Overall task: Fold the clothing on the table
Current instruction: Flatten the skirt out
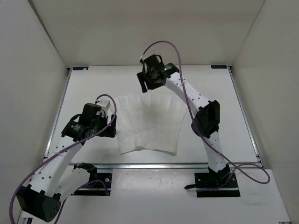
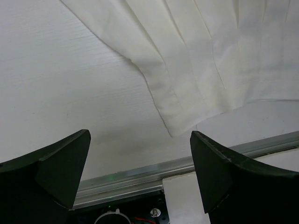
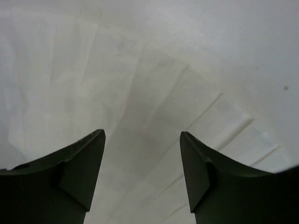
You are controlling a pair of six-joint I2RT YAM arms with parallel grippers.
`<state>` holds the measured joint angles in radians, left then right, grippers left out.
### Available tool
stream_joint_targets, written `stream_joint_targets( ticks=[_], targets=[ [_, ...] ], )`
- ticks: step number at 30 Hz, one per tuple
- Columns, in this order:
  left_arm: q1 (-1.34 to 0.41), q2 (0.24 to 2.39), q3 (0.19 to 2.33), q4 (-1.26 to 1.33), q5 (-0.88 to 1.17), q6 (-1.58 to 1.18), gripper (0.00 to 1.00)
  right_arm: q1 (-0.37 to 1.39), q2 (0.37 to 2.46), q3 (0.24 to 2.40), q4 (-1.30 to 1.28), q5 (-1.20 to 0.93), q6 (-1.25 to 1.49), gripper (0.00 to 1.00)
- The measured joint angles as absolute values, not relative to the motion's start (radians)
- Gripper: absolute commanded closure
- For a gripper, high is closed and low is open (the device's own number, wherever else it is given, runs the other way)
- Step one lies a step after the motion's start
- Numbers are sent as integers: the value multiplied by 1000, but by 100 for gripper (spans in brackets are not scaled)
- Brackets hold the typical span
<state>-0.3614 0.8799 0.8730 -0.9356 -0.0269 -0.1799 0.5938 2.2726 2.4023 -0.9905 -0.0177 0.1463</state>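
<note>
white thin fabric garment [image 1: 148,123] lies spread flat on the matte white table [image 1: 88,91], seemingly with no fold made yet, left gripper [image 2: 140,156] and right gripper [image 3: 142,151] both wide, empty.

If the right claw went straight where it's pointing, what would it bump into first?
Probably the clothing: the open right claw points down at it, nothing between them, though depth is unclear.

**No readable text**

No lettering, number, brand or sign can be read in any of the views. The dark corner brackets [image 1: 78,68] at the far edge of the surface [image 1: 88,91] are too small to tell whether they carry any marking.
</note>
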Motion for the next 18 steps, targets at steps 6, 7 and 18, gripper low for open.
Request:
stream_joint_targets(
  ticks=[6, 7, 18],
  targets=[
    [-359, 902, 873, -935, -27, -181, 1, 672, 1719, 1540, -652, -78, 177, 73],
    [-358, 900, 873, -935, -27, -182, 1, 640, 1591, 1395, -599, -97, 190, 75],
    [-375, 914, 871, -923, -2, -185, 22, 490, 1024, 775, -411, -141, 342, 50]
  ],
)
